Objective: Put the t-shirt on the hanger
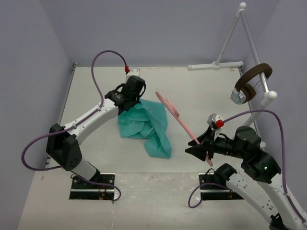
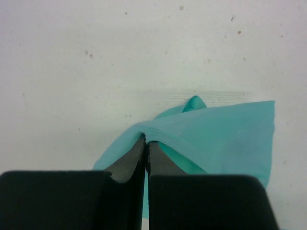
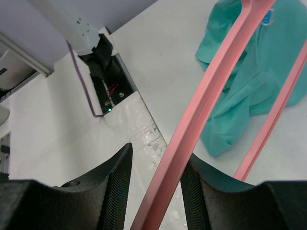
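**Since the shirt is pure floppy cloth, the grab spot is everything**

Because the t-shirt (image 1: 144, 125) is light, soft and totally limp, it won't hold any shape by itself. It lies bunched up left of the middle of the desk (image 1: 96, 86), so I'd say you have to take it by an edge and let the rest hang. The left gripper (image 2: 146, 142) is doing exactly that, fingers pressed together on a stitched edge (image 2: 192, 143) at the back of the heap. I can't tell if that's the neck opening or the bottom hem.

The hanger (image 1: 180, 120) is the opposite – thin, stiff pink plastic, probably a bit slick. The right gripper (image 1: 205, 143) is clamped on one bar, holding it tilted off the desk with its far end just beside the shirt's right edge.

No bins or boxes in view – just a white stand holding headphones at the right.
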Tool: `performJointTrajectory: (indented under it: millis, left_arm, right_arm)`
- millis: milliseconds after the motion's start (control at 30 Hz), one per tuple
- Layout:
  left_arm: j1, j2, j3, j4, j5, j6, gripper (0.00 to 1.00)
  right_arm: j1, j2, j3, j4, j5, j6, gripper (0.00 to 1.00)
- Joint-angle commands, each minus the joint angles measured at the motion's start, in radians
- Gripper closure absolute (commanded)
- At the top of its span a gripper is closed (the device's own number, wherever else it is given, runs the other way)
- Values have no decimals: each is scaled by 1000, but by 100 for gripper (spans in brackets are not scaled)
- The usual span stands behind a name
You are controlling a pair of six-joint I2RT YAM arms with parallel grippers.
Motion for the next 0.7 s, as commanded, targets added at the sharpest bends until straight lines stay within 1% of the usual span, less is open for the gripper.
performJointTrajectory:
  millis: [0,133,300,500,667]
  left_arm:
    - [19,41,114,-28,64,76,100]
    - [19,57,144,-22,111,87,100]
    - [20,19,102,22,203,103,100]
    - [20,7,73,17,219,122,100]
    - [20,-14,58,30,300,133,100]
  right_arm:
    - [4,8,70,-48,-148,-68,100]
    - [3,17,60,-27,-182,-73,100]
    - [4,68,40,39,-168,-70,100]
    - [3,113,15,125,-222,-41,100]
    - [4,150,-2,175,-214,-42,100]
